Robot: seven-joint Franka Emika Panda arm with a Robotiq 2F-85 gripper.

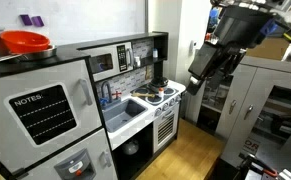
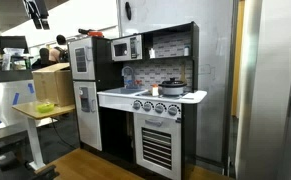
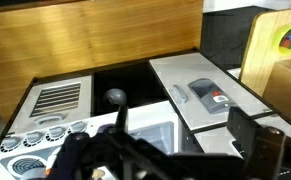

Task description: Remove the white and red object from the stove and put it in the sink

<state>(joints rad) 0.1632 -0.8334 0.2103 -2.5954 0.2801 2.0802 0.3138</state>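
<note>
Arm [image 1: 221,52] hangs well apart from stove [image 1: 163,97] edge.

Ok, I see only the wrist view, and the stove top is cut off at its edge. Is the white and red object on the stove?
Observer: Yes. In an exterior view the white and red object lies on the stove, next to the dark pot.
Operator: And where do I stand?
Observer: In an exterior view the pincer hangs in the air beside the stove, on the side away from the sink.
Operator: And the sink, seen from the stove?
Observer: Directly beside it, between the stove and the fridge.
</note>
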